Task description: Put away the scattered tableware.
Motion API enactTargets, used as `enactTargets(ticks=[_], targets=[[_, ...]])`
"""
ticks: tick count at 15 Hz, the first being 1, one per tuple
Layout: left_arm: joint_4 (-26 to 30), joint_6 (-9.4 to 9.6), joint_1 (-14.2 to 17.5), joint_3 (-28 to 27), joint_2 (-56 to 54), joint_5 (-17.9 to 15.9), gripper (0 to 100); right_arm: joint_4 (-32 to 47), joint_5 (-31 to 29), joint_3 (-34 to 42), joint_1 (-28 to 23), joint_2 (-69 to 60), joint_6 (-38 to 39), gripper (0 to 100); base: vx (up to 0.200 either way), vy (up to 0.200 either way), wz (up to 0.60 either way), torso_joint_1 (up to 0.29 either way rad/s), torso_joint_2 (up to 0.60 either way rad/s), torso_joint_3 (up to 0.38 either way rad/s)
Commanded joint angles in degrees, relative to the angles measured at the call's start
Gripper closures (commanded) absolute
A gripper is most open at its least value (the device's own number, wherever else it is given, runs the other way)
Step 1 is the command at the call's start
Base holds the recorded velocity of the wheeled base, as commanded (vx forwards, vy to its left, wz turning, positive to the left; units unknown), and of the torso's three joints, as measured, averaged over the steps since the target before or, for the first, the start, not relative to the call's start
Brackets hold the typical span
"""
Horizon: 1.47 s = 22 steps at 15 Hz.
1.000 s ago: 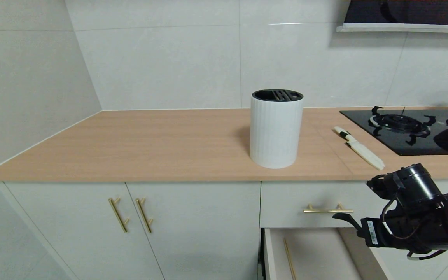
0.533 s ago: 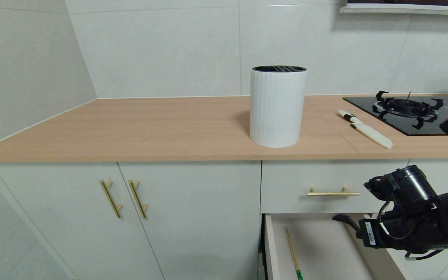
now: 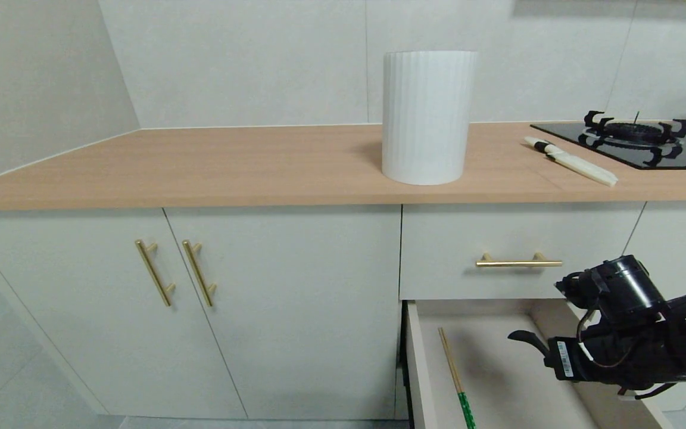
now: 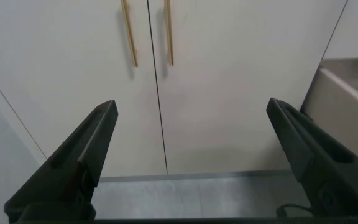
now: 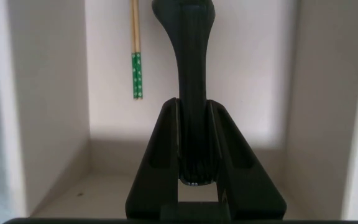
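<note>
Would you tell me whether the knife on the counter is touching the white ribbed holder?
Apart. The head view shows a strip of bare countertop between the knife and the white ribbed holder.

Right gripper point(image 5: 193, 106): its two black fingers point(image 5: 160, 143) are clamping a black slender utensil point(image 5: 190, 50) between them, the utensil's rounded end pointing away from the wrist.
Pale open drawer point(image 5: 253, 62): is lying below the gripper, its side walls rising on either side.
Two light wooden chopsticks with green dotted ends point(image 5: 135, 56): are lying flat on the drawer floor, beside the utensil and apart from it, near one side wall.
</note>
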Motion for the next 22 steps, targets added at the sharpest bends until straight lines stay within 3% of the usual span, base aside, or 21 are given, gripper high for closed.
enactTargets(ticks=[1,8,11,16,18,22], targets=[[-0.01,0.02,0.05,0.01,0.00,0.01,0,-0.08,-0.04,-0.02,0.02,0.08,0.01,100,0.000,0.000,0.00,-0.041,0.26,0.193],[-0.01,0.02,0.05,0.01,0.00,0.01,0,-2.89,0.04,-0.02,0.02,2.98,0.01,100,0.000,0.000,0.00,-0.009,0.03,0.024],[-0.01,0.02,-0.04,0.01,0.00,0.01,0,-9.22,0.04,0.86,0.02,9.48,0.28,100,0.000,0.000,0.00,0.000,0.00,0.000],[-0.01,0.02,-0.04,0.01,0.00,0.01,0,-33.92,-1.98,6.75,0.46,25.13,0.63,100,0.000,0.000,0.00,0.000,0.00,0.000],[-0.01,0.02,-0.04,0.10,0.00,0.01,0,-38.93,-2.06,6.93,0.55,30.14,0.37,100,0.000,0.000,0.00,0.000,0.00,0.000],[-0.01,0.02,-0.04,0.01,0.00,0.01,0,-40.24,-2.15,6.31,0.90,33.30,0.19,100,0.000,0.000,0.00,0.000,0.00,0.000]])
